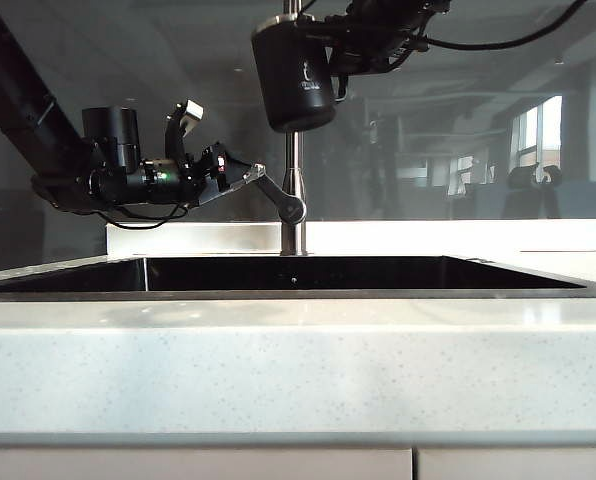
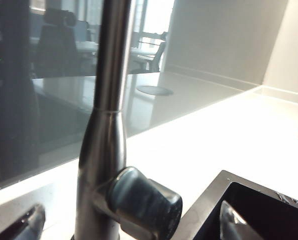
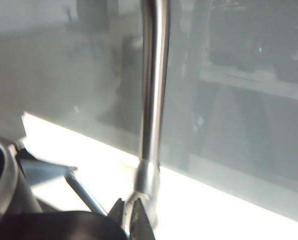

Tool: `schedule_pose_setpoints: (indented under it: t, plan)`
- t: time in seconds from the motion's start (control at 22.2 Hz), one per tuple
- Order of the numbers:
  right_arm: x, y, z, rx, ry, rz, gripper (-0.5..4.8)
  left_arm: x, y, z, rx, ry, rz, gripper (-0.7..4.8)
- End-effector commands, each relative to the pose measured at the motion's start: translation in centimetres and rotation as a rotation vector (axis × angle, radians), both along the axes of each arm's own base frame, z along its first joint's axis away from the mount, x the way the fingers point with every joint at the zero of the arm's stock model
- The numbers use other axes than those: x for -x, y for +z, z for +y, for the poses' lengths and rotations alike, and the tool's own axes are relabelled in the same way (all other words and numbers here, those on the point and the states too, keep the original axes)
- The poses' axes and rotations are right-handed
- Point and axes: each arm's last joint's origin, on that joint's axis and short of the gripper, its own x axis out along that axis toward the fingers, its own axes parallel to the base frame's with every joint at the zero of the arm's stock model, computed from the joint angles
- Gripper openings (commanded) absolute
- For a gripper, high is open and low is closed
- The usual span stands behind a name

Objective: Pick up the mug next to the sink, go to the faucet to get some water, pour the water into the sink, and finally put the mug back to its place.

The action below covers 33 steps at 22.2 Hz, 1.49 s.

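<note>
Here the mug point(image 1: 294, 80) hangs high in the air at the top middle of the exterior view, right in front of the faucet point(image 1: 293, 180) pipe and well above the sink point(image 1: 298, 273). It sits nearly upright, its white cup logo facing the camera. The right hand point(image 1: 343, 55) comes in from the upper right and is clenched on the mug at its right side, where the handle is; the exact contact is dark and hard to make out. In the right wrist view part of the mug's steel rim point(image 3: 4, 175) shows at the edge, the hand's point(image 3: 131, 220) dark tips close together, with the faucet pipe point(image 3: 153, 90) rising just beyond.

The left hand point(image 1: 240, 178) reaches in from the left, roughly level, with its fingers spread apart and released. Its tips are at the faucet's lever handle point(image 1: 278, 198), which angles out to the left from the pipe low down; whether they touch it I cannot tell. The left wrist view shows the lever's point(image 2: 149, 205) rounded dark end close up, between two blurred fingertips point(image 2: 34, 222).

The sink is a wide dark basin recessed in the pale speckled counter point(image 1: 298, 370). Behind the faucet stands a dark glass panel point(image 1: 458, 120) full of reflections.
</note>
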Motion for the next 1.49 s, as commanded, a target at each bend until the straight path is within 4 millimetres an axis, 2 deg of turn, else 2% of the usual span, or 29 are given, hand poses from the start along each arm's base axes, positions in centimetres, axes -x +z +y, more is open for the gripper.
schedule_pose_setpoints:
  t: [0.05, 0.41, 0.68, 0.95, 1.49]
  plan:
    - [1.3, 2.8, -0.7, 0.106, -0.102, -0.114, -0.01, 0.0, 0.6, 0.3, 0.004, 0.009, -0.023, 4.79]
    - [2.8, 4.7, -1.7, 0.494, -0.212, -0.223, -0.01, -0.2, 0.6, 0.4, 0.024, 0.093, -0.022, 4.79]
    - [3.3, 4.8, -1.9, 0.714, -0.218, -0.230, -0.01, -0.2, 0.6, 0.4, 0.024, 0.098, -0.021, 4.79]
    - [3.6, 4.9, -1.0, 0.995, -0.170, -0.310, -0.01, -0.2, 0.6, 0.4, 0.025, 0.098, -0.021, 4.79]
    - [4.5, 4.9, 0.6, 1.430, -0.154, -0.390, -0.01, -0.2, 0.6, 0.4, 0.024, 0.098, -0.017, 4.79]
